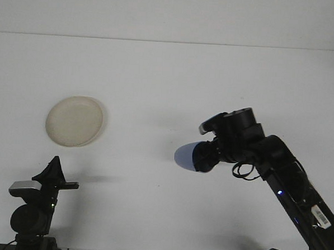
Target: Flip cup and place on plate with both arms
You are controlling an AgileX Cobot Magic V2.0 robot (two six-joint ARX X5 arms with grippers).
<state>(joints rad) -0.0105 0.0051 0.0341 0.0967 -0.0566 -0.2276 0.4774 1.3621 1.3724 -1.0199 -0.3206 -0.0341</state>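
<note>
Closest to the camera is my left gripper [55, 169], parked low at the front left edge. From this angle I honestly can't tell how it's set, it's just a dark wedge shape pointing up. Nothing in it or touching it.

Next out is my right gripper [206, 156], clamped on the blue cup [189, 156]. The cup is up off the white table [169, 86], lying roughly sideways in the air, with one rounded end sticking out to the left past my fingertips and the other end buried in the grip. I can't tell which end is the mouth from here.

How I reckon it handles: looks like a light plastic cup, stiff enough not to crumple but smooth, so it could twist or slip if I squeeze only a narrow bit of the wall. For a handover I'd want my left side to take the free end around the body, well clear of my right fingertips.

Farthest out is the plate [75, 121], a pale round one, flat on the table, well apart from the cup and beyond my left gripper.

Count: one cup, one plate, two grippers.
</note>
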